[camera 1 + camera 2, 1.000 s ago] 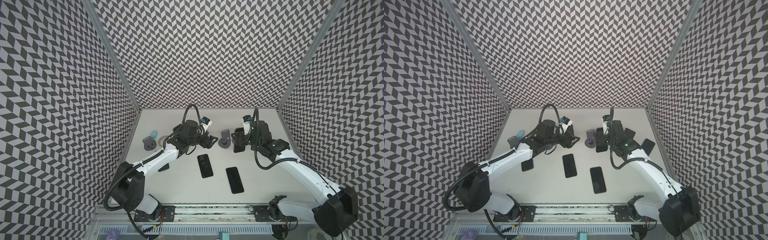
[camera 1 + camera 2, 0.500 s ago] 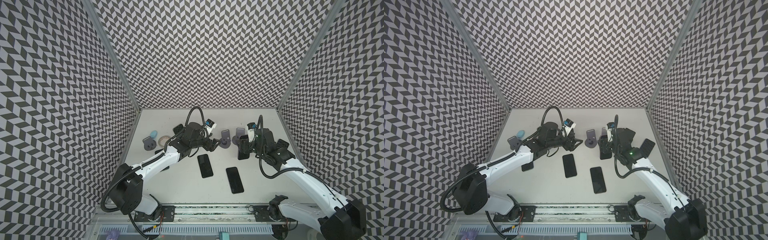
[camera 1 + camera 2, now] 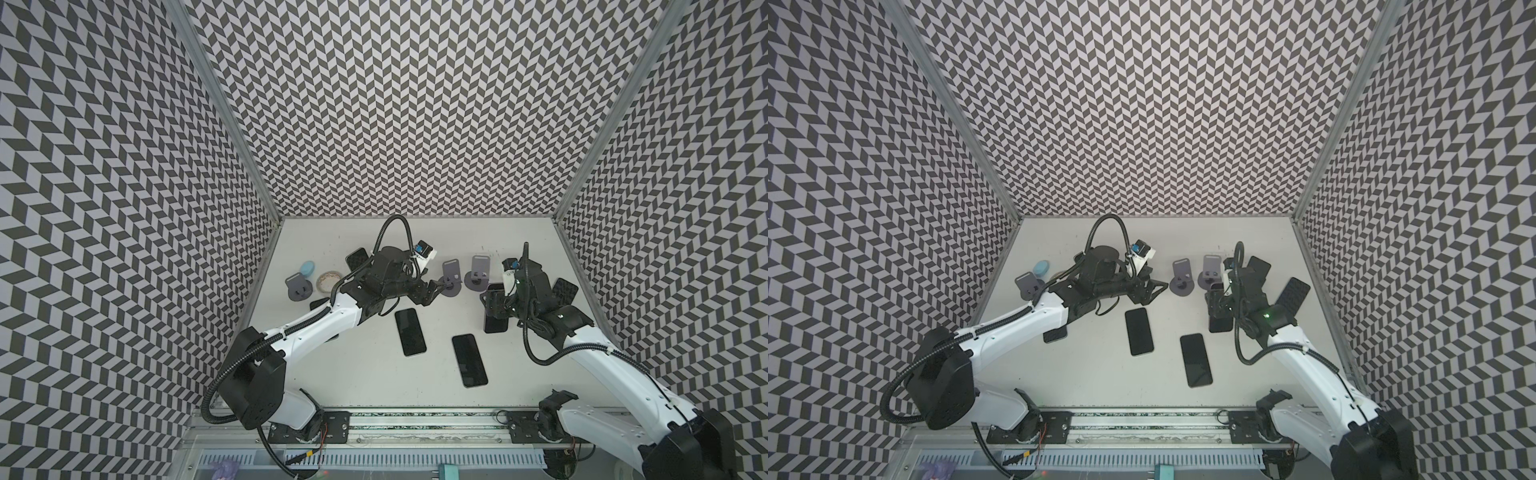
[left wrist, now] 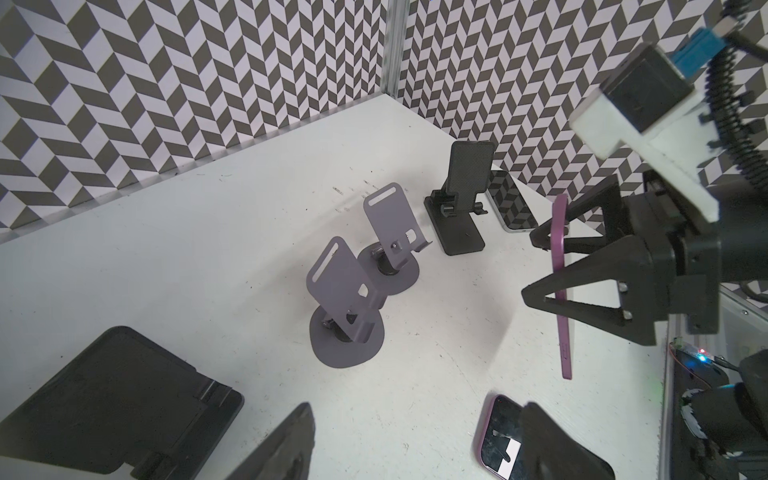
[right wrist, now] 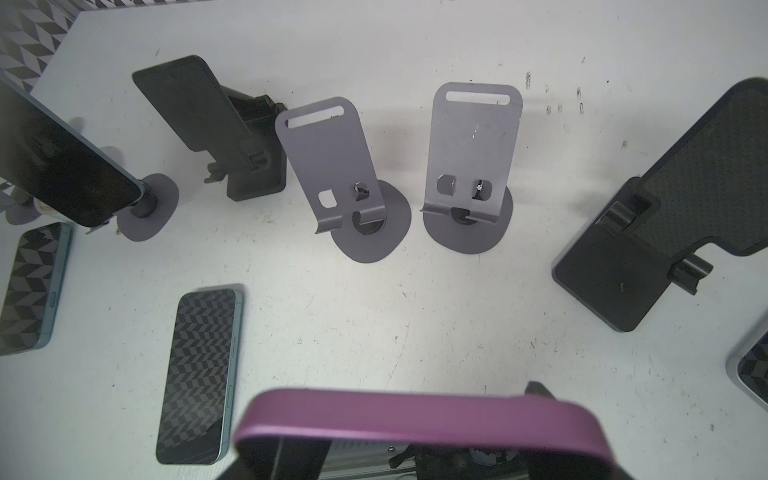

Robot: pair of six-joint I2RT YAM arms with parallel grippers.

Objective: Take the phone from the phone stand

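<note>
- Serving as landing surface: white table point(image 3: 374, 386), with bare ground free in front of the right arm for a set-down.
- Pinching the purple phone point(image 4: 561, 291) across its two long side edges with the right claw point(image 4: 534, 268). Held upright on its short edge, lower end apparently off the table, judged so as to clear the cradle lip on the way out.
- Standing spread and empty: left claw point(image 3: 436, 287), high above the table near the gray stands point(image 3: 452, 278).
- Parked at the side, well apart from the carry path: black stand point(image 5: 665, 216).
- Left vacant: left gray stand and right gray stand point(image 3: 480, 272), side by side, backs tilted rearward, lips bare in the right wrist view.
- Located clear of every stand: purple phone, aloft near the right gray stand. Removal judged done, set-down pending.
- Lower flat on open table beside the first flat phone point(image 3: 410, 332) and the second flat phone point(image 3: 469, 359). Avoid overlap, and avoid release while upright, since the phone would tip.
</note>
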